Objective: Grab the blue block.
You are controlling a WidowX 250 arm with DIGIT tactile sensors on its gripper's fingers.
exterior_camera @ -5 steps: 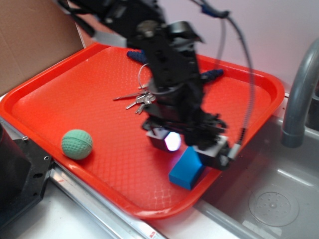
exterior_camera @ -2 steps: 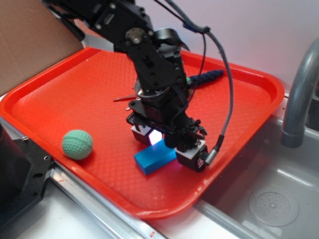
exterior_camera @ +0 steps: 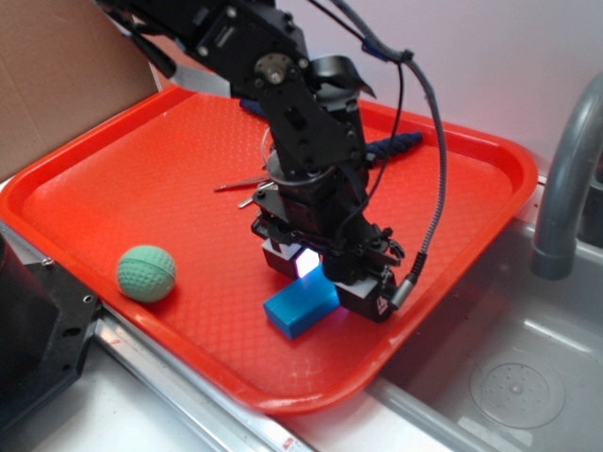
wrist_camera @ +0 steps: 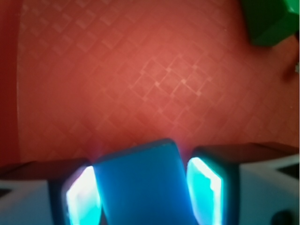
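Side view: the claw (exterior_camera: 318, 274) straddles one blue block (exterior_camera: 301, 307) lying near the red tray's (exterior_camera: 85, 174) front rim; open floor left.
Counted there: one green ball (exterior_camera: 146, 273), some keys (exterior_camera: 247, 183).
Wrist view: block (wrist_camera: 143, 187) between glowing pads (wrist_camera: 205, 190), slim gaps either side; a green block (wrist_camera: 269, 21) shows only here.

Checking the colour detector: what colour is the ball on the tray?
Green, with a dimpled texture; the ball shows best in the exterior view.
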